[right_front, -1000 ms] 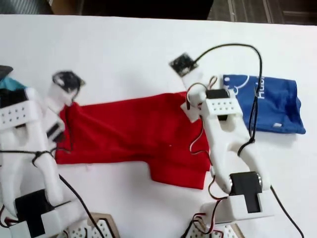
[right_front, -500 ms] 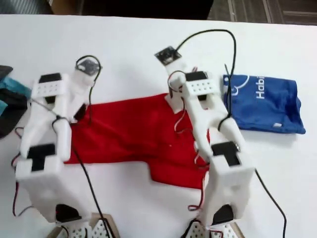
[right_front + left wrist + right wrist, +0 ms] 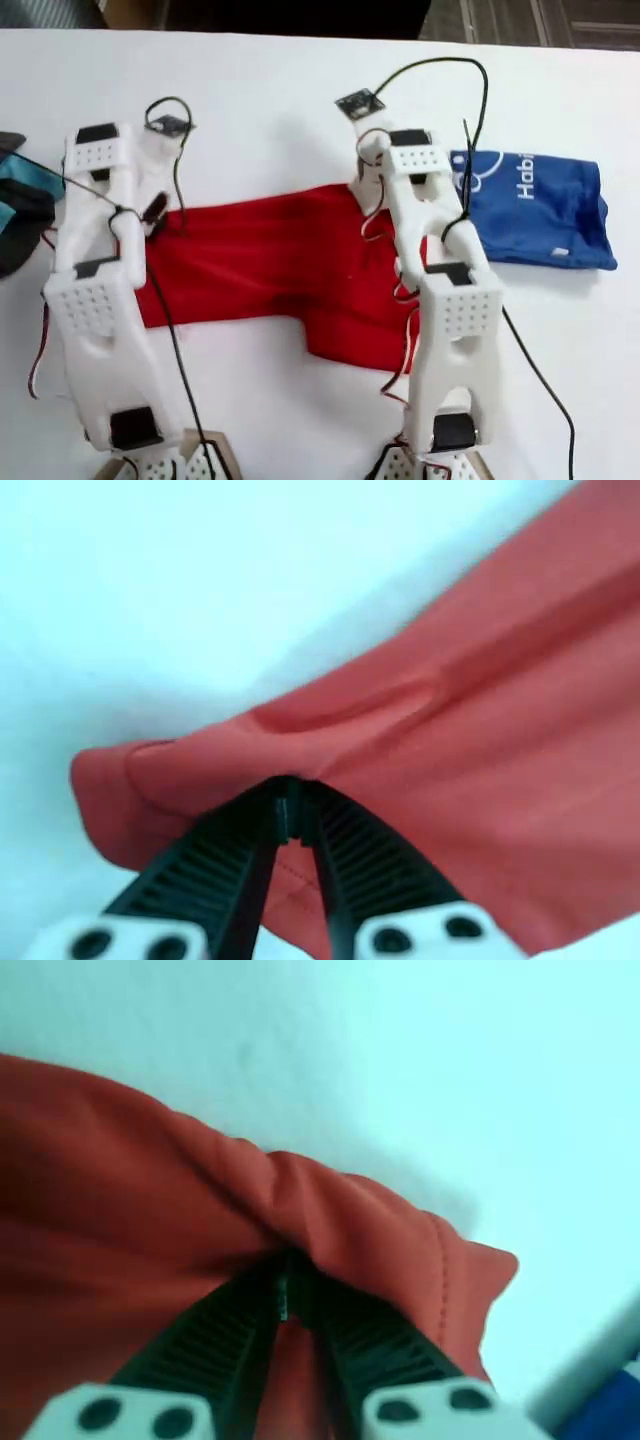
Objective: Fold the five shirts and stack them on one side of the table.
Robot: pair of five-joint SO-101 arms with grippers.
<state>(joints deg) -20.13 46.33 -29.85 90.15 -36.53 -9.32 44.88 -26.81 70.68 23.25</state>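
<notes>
White table (image 3: 270, 90) runs across the whole high view. On its middle lies the red shirt (image 3: 270, 260), spread flat as a wide band between the two arms, with one flap reaching toward the near edge on its right half. The left arm (image 3: 95, 300) stretches from the near edge up over the shirt's left end, and the right arm (image 3: 455, 320) does the same over its right end. A blue shirt (image 3: 540, 205), folded into a rectangle, sits on the table's right side just beside the right arm; whether it touches the red one cannot be told. Dark and teal clothes (image 3: 18, 205) lie bunched at the left edge.

The left gripper (image 3: 288, 802) is clamped on the red shirt. Its black jaws meet on a pinch of cloth near the shirt's far left corner, and the fabric rises in a small ridge from the tips, with the corner curling just beyond them. The right gripper (image 3: 285, 1278) is likewise closed on the red shirt, with its jaws pressed together on a fold close to the far right corner.

The cloth is plain red and smooth over most of its length. A darker crease runs along the band, and short wrinkles fan out from each pinched spot. A stitched hem shows along the edge at the right corner.
</notes>
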